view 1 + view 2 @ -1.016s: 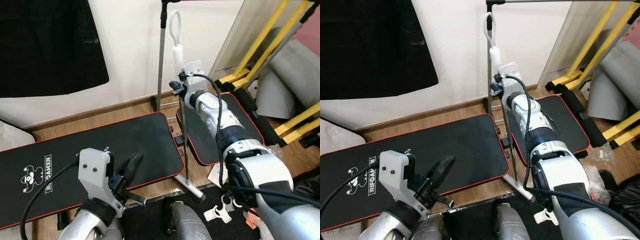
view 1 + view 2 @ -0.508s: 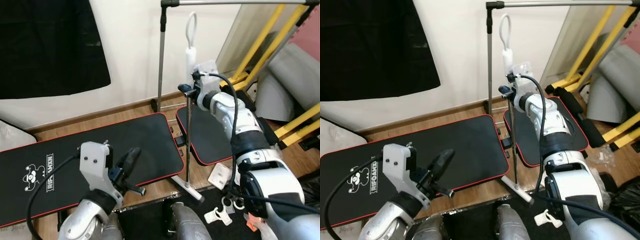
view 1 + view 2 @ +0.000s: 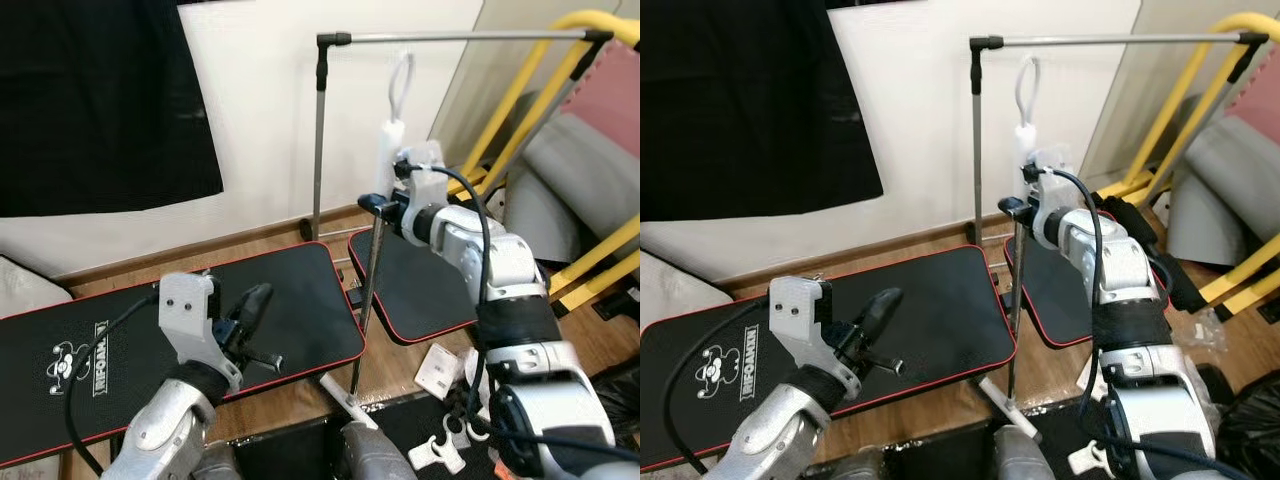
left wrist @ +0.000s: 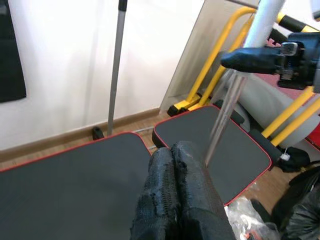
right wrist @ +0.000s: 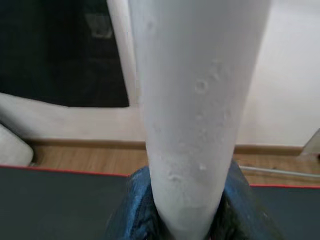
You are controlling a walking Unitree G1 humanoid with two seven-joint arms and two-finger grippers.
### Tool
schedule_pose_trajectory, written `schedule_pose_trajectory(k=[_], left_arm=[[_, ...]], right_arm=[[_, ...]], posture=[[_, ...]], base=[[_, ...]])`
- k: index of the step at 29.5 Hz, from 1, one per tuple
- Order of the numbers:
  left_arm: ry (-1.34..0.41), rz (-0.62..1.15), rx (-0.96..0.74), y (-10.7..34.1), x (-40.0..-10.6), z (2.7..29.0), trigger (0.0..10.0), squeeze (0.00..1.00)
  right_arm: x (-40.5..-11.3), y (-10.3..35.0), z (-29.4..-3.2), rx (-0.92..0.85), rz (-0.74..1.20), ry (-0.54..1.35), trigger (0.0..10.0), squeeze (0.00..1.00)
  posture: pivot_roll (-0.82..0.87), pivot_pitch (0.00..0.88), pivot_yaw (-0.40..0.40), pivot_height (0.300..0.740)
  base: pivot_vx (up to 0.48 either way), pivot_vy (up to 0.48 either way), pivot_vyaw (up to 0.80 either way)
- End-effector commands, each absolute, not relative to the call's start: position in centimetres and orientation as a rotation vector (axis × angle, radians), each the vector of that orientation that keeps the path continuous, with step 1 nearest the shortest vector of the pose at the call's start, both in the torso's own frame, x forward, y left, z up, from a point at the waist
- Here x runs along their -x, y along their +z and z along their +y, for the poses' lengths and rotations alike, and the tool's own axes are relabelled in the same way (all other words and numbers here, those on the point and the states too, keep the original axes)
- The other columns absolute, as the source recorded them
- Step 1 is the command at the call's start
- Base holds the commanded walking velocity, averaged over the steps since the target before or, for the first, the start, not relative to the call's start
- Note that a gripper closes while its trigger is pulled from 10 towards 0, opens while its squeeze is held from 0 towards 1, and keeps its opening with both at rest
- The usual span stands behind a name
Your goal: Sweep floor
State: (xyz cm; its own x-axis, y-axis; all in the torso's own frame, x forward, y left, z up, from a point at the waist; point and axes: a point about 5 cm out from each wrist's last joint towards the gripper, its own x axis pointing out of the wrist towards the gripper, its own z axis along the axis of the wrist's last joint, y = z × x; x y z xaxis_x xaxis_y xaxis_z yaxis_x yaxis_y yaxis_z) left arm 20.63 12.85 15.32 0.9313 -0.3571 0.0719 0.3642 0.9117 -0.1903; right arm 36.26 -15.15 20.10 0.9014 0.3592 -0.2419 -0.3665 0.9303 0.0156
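Broom [image 3: 366, 300] stands nearly upright, head on the wood floor [image 3: 290, 385] in front of the left of two black red-edged mats [image 3: 250, 310], white grip at top. Right hand [image 3: 385, 205] clamped on its white handle, arm stretched forward. Left hand [image 3: 250, 315] raised over the left mat, fingers [image 4: 175, 200] pressed together, holding nothing. Metal clothes rack [image 3: 320, 130] behind, by the wall.

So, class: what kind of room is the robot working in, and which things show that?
Probably a home room used for exercise and storage: black red-edged padded mats on a wooden floor, a grey metal clothes rail, and yellow tubular frames against the wall.
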Motion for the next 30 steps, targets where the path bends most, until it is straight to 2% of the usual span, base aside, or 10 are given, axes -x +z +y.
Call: schedule_pose_trajectory(k=[1,2,3,6,7,15,21,30], left_arm=[[-0.458,-0.033,0.205,15.0,-20.4,12.6,10.0,0.00],[-0.458,-0.033,0.205,15.0,-20.4,12.6,10.0,0.00],[-0.460,-0.034,0.205,14.9,-20.5,12.7,10.0,0.00],[-0.460,-0.035,0.205,14.9,-20.6,12.7,10.0,0.00],[-0.461,-0.036,0.206,14.8,-20.7,12.7,10.0,0.00],[-0.461,-0.038,0.206,14.6,-20.8,12.7,10.0,0.00],[-0.463,-0.041,0.204,14.5,-20.9,12.7,10.0,0.00],[-0.457,-0.033,0.217,14.5,-20.9,12.7,10.0,0.00]], right_arm=[[-35.8,21.0,-15.4,0.034,0.216,0.362,5.2,0.00],[-35.8,21.0,-15.4,0.034,0.216,0.362,5.2,0.00],[-35.4,21.1,-15.5,0.045,0.221,0.357,8.4,0.00],[-35.2,21.2,-15.6,0.053,0.224,0.354,8.4,0.00],[-34.7,21.2,-15.8,0.072,0.239,0.349,10.0,0.00],[-34.0,20.9,-16.6,0.137,0.279,0.313,10.0,0.00],[-34.5,21.4,-17.7,0.202,0.189,0.141,10.0,0.00],[-33.1,20.4,-15.5,0.179,0.268,0.296,10.0,0.00]], posture=[[-0.06,0.092,-0.072,0.740],[-0.06,0.092,-0.072,0.740],[-0.06,0.085,-0.072,0.740],[-0.06,0.085,-0.072,0.740],[-0.06,0.075,-0.073,0.740],[-0.07,0.063,-0.074,0.740],[-0.06,0.068,-0.075,0.740],[-0.06,0.075,-0.077,0.740]], base=[[0.000,0.000,0.00],[0.000,0.000,0.00],[0.000,0.000,0.00],[0.000,0.000,0.00],[0.000,0.000,0.00],[0.000,0.000,0.00],[0.000,0.000,0.00],[0.000,0.000,0.00]])
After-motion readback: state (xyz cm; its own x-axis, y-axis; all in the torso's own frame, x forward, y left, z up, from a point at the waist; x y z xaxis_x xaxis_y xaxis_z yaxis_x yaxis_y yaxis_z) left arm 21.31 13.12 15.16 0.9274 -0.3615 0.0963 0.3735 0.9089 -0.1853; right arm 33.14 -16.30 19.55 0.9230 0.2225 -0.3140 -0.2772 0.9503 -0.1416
